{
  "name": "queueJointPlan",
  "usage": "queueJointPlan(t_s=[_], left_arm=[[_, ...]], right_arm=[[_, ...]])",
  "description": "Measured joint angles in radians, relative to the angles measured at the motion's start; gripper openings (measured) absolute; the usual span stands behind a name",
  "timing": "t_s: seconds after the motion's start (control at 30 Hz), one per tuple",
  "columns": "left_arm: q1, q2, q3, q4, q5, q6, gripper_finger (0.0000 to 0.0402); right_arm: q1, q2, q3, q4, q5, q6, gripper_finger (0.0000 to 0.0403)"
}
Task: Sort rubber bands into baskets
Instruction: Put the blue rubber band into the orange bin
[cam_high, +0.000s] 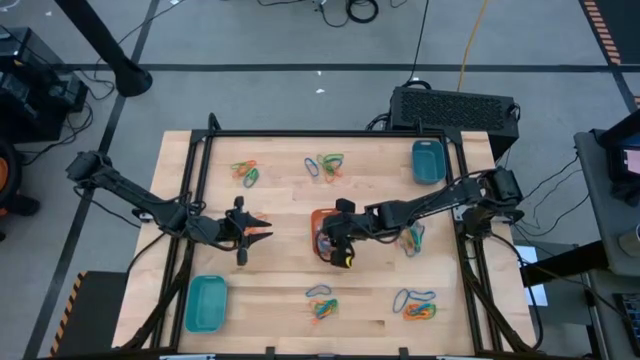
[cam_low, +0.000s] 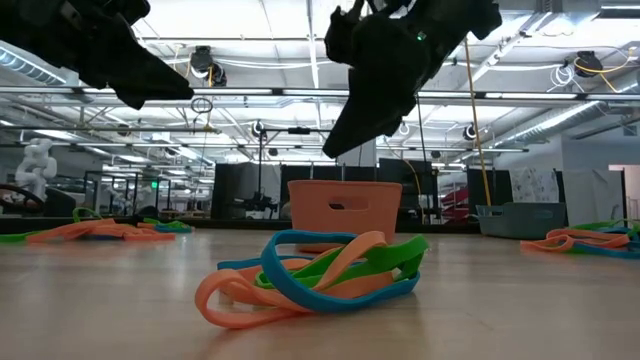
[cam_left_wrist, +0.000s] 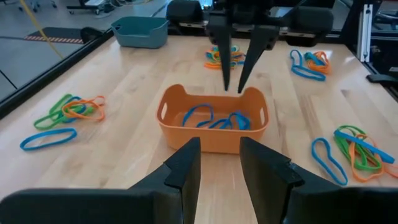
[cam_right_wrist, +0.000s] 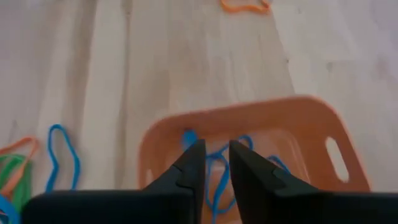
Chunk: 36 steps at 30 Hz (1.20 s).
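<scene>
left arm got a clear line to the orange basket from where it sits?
Probably yes. The left gripper faces the orange basket across bare wood, but the right gripper hangs over the basket and might crowd it.

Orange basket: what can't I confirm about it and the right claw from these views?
- Orange basket, high view: the right claw covers its inside.
- Blue bands, left wrist view: tangled, count unclear.
- Right wrist view: motion blur; whether a band still hangs from the claw is unclear.

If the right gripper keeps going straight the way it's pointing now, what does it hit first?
Probably the blue rubber bands lying in the orange basket: the right gripper points down into it, fingers slightly apart. Depth is unclear.
</scene>
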Motion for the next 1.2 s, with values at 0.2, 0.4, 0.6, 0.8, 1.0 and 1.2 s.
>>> queueJointPlan(t_s=[0.2, 0.4, 0.6, 0.8, 1.0, 1.2], left_arm=[[0.000, 0.000, 0.000, -0.001, 0.000, -0.001, 0.0121], [0.000, 0.000, 0.000, -0.002, 0.000, -0.001, 0.0121], [0.000, 0.000, 0.000, -0.003, 0.005, -0.001, 0.0121], [0.000, 0.000, 0.000, -0.004, 0.080, -0.003, 0.0121], [0.000, 0.000, 0.000, -0.003, 0.105, -0.002, 0.0121], [0.000, 0.000, 0.000, -0.003, 0.105, -0.004, 0.0121]], right_arm=[[-0.025, 0.000, 0.000, -0.028, 0.001, 0.017, 0.0121], [-0.045, 0.000, 0.063, -0.090, 0.035, -0.006, 0.0148], [-0.070, 0.000, 0.192, -0.174, 0.041, -0.019, 0.0153], [-0.048, -0.001, 0.282, -0.330, -0.028, 0.115, 0.0153], [0.056, -0.001, 0.283, -0.351, -0.136, 0.174, 0.0153], [0.193, -0.001, 0.283, -0.352, -0.147, 0.201, 0.0153]])
